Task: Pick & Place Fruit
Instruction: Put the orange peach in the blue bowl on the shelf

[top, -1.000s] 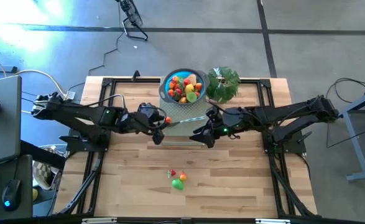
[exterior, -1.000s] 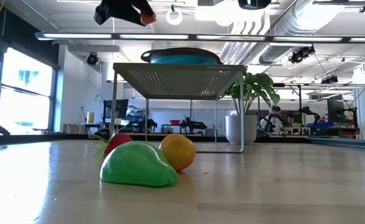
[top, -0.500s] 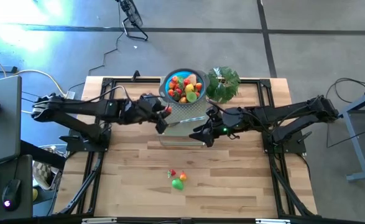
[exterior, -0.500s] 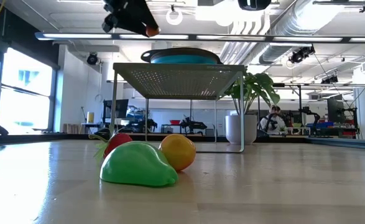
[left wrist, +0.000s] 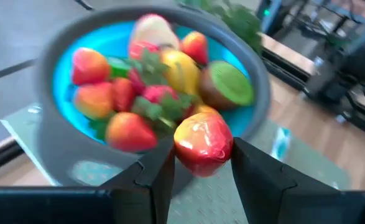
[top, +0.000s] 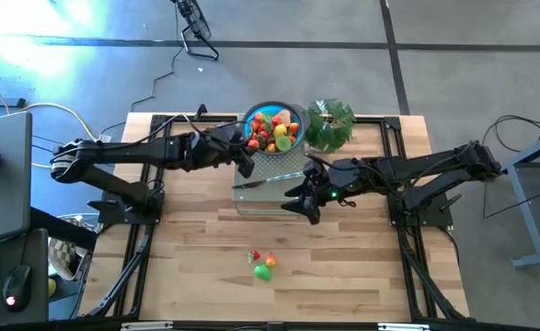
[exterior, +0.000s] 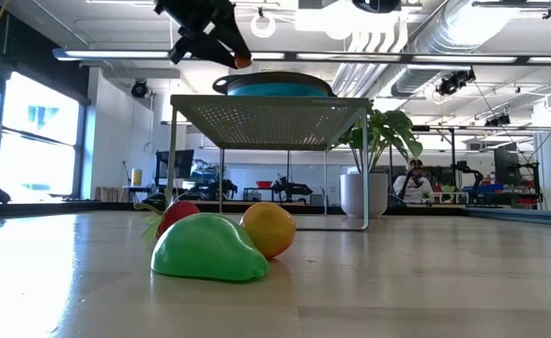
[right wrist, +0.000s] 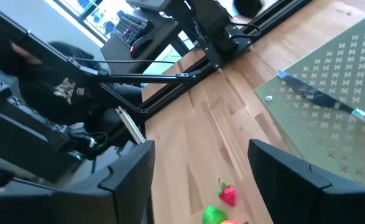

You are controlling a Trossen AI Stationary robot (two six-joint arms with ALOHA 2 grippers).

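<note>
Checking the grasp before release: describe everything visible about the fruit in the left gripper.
The held fruit is a small, rounded toy piece, glossy red with a yellow-orange patch, plastic-looking. The left gripper is shut on it, its two dark fingers pressing opposite sides. It hangs in the air at the near rim of the blue bowl, which sits on a perforated metal stand and already holds many fruits. It touches only the fingers.

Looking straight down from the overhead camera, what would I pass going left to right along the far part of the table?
Left gripper holding a red fruit → blue bowl heaped with fruit → leafy green plant.
</note>
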